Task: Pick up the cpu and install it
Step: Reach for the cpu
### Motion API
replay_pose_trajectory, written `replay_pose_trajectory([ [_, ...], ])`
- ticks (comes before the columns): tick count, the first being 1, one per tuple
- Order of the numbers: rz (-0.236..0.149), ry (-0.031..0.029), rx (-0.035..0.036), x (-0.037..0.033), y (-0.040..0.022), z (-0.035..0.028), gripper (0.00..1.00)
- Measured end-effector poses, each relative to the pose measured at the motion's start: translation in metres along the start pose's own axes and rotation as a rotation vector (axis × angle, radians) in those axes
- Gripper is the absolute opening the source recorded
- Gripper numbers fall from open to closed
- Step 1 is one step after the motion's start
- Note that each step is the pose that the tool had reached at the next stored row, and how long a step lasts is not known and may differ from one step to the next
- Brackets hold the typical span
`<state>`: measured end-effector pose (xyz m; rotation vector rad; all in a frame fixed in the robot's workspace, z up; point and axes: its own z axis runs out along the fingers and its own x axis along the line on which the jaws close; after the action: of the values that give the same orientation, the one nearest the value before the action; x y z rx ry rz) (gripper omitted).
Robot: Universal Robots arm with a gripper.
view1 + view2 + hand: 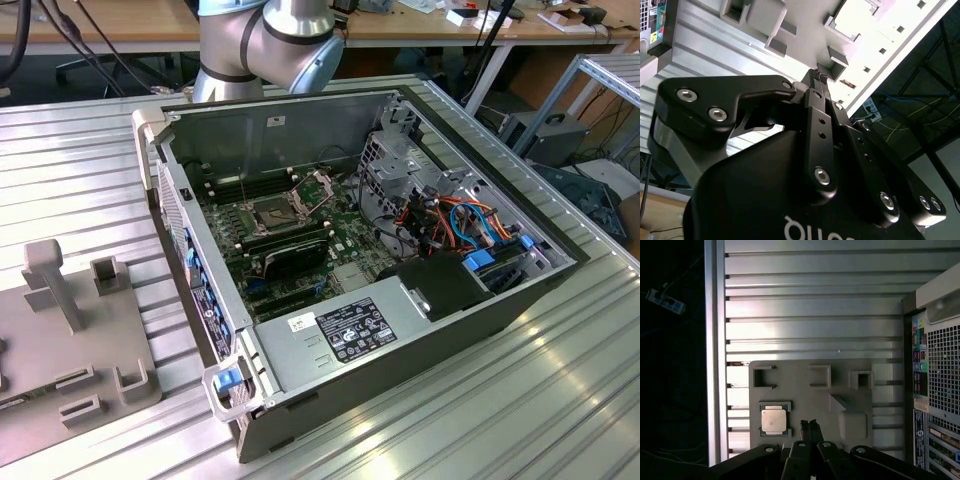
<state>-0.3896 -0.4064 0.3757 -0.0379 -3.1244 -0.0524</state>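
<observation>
Just one cpu point(774, 420) sits on the grey fixture point(800, 400), near the gripper point(810, 424), pinched together and empty.

Thin silver-grey square cpu point(774, 420) sits in a shallow pocket of the flat grey fixture plate point(800, 395), open from above. Gripper point(810, 425), fingers pressed together, hangs over bare plate just beside the pocket. Plate obstacles: a row of raised grey brackets point(819, 376) and a chunky grey block point(852, 424). Open grey computer case point(400, 330) flanks the plate on the ribbed aluminium counter point(80, 150). Inside, the dark square socket point(272, 210) has its frame swung up. Black graphics card point(290, 257) sits just beside it, orange-and-blue cable bundle point(455, 220) well apart.
</observation>
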Motion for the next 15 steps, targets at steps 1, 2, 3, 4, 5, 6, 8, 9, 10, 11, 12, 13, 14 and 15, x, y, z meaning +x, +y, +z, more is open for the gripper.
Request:
replay_pose_trajectory([
  [1,0.0,0.0,-0.0001,0.0,-0.0007,0.0005,0.11],
  [2,0.0,-0.0001,-0.0001,0.0,-0.0014,0.001,0.11],
  [3,0.0,-0.0001,-0.0001,0.0001,-0.0017,0.0013,0.11],
  [4,0.0,0.0001,0.0,0.0001,-0.0021,0.0018,0.11],
  [5,0.0,0.0001,0.0001,0.0001,-0.0025,0.0021,0.11],
  [6,0.0,0.0001,0.0001,0.0003,-0.0028,0.0026,0.11],
  [8,0.0,0.0001,0.0,0.0007,-0.0034,0.0035,0.11],
  [9,0.0,0.0001,0.0001,0.0009,-0.0036,0.0039,0.11],
  [10,0.0,0.0003,0.0002,0.0018,-0.0043,0.0046,0.11],
  [11,0.0,0.0,0.0,0.0029,-0.0048,0.0055,0.11],
  [12,0.0,0.0001,0.0001,0.0038,-0.005,0.0061,0.11],
  [13,0.0,0.0,0.0,0.0043,-0.0052,0.0067,0.11],
  [14,0.0,0.0,0.0,0.0051,-0.0057,0.0081,0.11],
  [15,0.0,0.0001,0.0,0.0056,-0.006,0.0093,0.11],
])
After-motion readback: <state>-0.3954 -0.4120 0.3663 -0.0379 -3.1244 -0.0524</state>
